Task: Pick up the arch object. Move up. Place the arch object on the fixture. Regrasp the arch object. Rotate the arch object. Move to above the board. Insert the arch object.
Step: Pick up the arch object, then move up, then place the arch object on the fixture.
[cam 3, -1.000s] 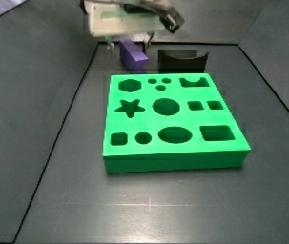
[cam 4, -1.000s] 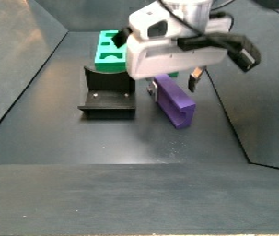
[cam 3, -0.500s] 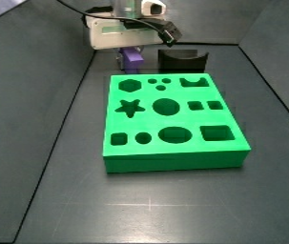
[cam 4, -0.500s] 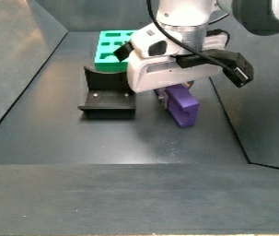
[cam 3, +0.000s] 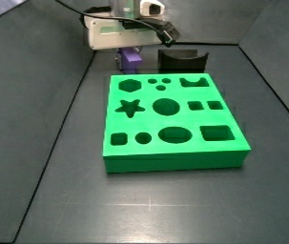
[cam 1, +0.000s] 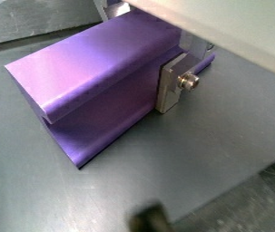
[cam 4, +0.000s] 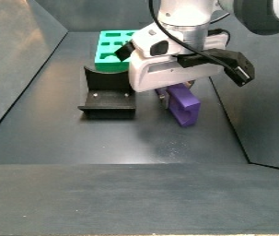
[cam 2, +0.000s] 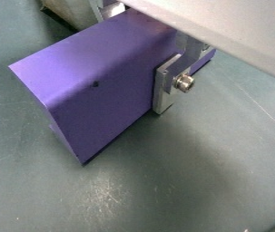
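The purple arch object (cam 3: 132, 61) lies on the dark floor beside the black fixture (cam 3: 181, 59), past the far edge of the green board (cam 3: 173, 160). My gripper (cam 3: 132, 54) is down over the arch object and shut on it. In both wrist views a silver finger (cam 1: 172, 86) lies flat against the side of the purple block (cam 1: 91, 72); the opposite finger is hidden behind the block. In a side view the gripper (cam 4: 179, 92) straddles the arch object (cam 4: 186, 108), with the fixture (cam 4: 107, 92) to one side of it.
The board (cam 4: 101, 57) also shows behind the fixture. Dark sloping walls (cam 3: 57, 86) close in the floor on both sides. Bare floor lies in front of the board and around the arch object.
One second ago the gripper was higher above the arch object; it has come down over it. Nothing has visibly moved in the last half second.
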Tool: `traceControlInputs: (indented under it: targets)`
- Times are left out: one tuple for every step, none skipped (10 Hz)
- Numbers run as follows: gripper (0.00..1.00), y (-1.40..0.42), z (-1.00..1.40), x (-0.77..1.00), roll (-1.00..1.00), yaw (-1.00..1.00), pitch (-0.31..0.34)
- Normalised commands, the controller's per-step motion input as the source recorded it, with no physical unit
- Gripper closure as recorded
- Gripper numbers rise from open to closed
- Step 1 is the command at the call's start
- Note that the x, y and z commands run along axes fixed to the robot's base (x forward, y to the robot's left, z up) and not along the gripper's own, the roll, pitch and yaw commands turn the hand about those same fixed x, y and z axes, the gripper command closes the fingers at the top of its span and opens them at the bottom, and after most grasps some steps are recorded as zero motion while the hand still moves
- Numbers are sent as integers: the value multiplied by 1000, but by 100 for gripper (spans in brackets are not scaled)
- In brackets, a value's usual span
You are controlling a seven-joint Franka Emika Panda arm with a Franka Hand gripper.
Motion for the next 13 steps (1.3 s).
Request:
traceControlInputs:
  targets:
    - [100, 0, 0, 0, 0, 0, 0]
    - [100, 0, 0, 0, 0, 0, 0]
    - [100, 0, 0, 0, 0, 0, 0]
    - [100, 0, 0, 0, 0, 0, 0]
    - [100, 0, 0, 0, 0, 0, 0]
    - [100, 0, 833, 0, 0, 0, 0]
    - [100, 93, 815, -44, 14, 26, 18]
    - [100, 76, 687, -69, 8, 21, 32]
    - [100, 48, 558, -53, 1, 12, 34]
    - [100, 25, 360, -32, -6, 3, 34]
    - [100, 16, 199, -22, -12, 0, 37]
    - [100, 0, 1000, 0, 0, 0, 0]
    - [100, -3, 1000, -3, -2, -2, 4]
